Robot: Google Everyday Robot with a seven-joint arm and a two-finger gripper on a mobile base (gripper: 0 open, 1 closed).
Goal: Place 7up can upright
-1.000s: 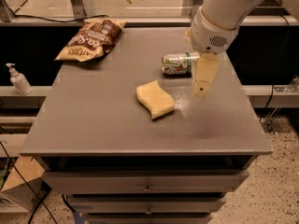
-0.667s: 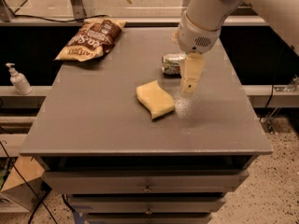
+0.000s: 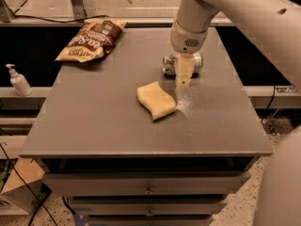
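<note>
The 7up can (image 3: 170, 63) lies on its side on the grey table (image 3: 108, 121), toward the back right, with its silver top facing left. My gripper (image 3: 183, 81) hangs from the white arm directly in front of the can and covers its middle. The tips point down, just above the table, next to the can's front side.
A yellow wavy sponge (image 3: 156, 100) lies just left and in front of the gripper. A brown snack bag (image 3: 90, 40) lies at the back left corner. A soap dispenser (image 3: 19, 80) stands on a shelf left of the table. Drawers sit under the table front.
The arm has swung left and toward the back, moving the gripper from right of the can to directly in front of it. The can and sponge have not moved.
</note>
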